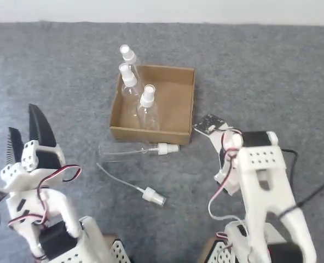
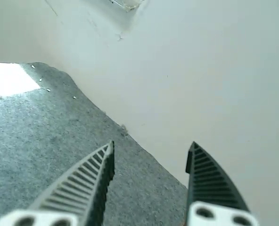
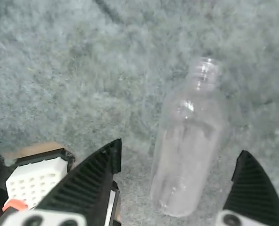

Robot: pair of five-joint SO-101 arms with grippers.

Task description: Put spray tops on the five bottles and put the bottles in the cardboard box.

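My right gripper [image 3: 181, 147] gapes empty astride the capless bottle [image 3: 196, 108], seemingly lying flat; I'd pinch mid-body, neck clear for the spray top [image 1: 154, 196] at six o'clock of the box [image 1: 151, 134].

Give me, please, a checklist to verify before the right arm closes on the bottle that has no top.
1. Right tool open: ok.
2. Clear plastic bottle without top lying between its jaws: ok.
3. Loose white spray top with thin tube free on the grey carpet: ok.
4. Left tool open and empty: ok.
5. Free floor in the brown cardboard box: ok.
6. Capped clear bottle lying in front of the box, already boxed: not ok.
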